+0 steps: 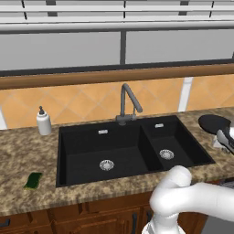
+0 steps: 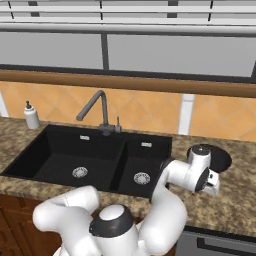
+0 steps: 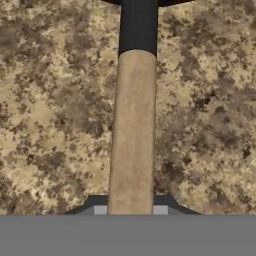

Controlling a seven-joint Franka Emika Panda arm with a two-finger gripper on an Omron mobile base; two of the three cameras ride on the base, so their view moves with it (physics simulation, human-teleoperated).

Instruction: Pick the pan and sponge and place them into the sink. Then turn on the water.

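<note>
From the left base view, my tool [image 1: 227, 139] is at the far right edge, down over the pan [image 1: 214, 122], which sits on the desk [image 1: 27, 151] just right of the sink [image 1: 130, 148]; the sponge [image 1: 33, 180] lies well apart on the desk left of the sink, near the front edge, and the soap bottle [image 1: 43, 121] stands behind it by the wall. The faucet [image 1: 127, 103] runs no water that I can see. In the right base view my arm reaches to the right of the sink [image 2: 85, 160], and the tool [image 2: 212, 186] hangs at the near side of the pan [image 2: 212, 157], where its handle should be, though my own wrist hides the contact there. In the hand view the wooden handle [image 3: 132, 135] runs straight up the middle from between my fingertips [image 3: 100, 210] to the dark joint and the pan's rim [image 3: 145, 2] at the top, with speckled desk [image 3: 55, 110] on both sides. My fingers press in on either side of the handle, so I take the tool to be clamped on it. I judge this to be the first step, the pick of the pan, with the grip just made. The next move calls for a steady lift clear of the desk, then a carry leftward over the sink rim into a bowl, keeping the pan level, since I hold it by the handle's end and it may sag or twist.
</note>
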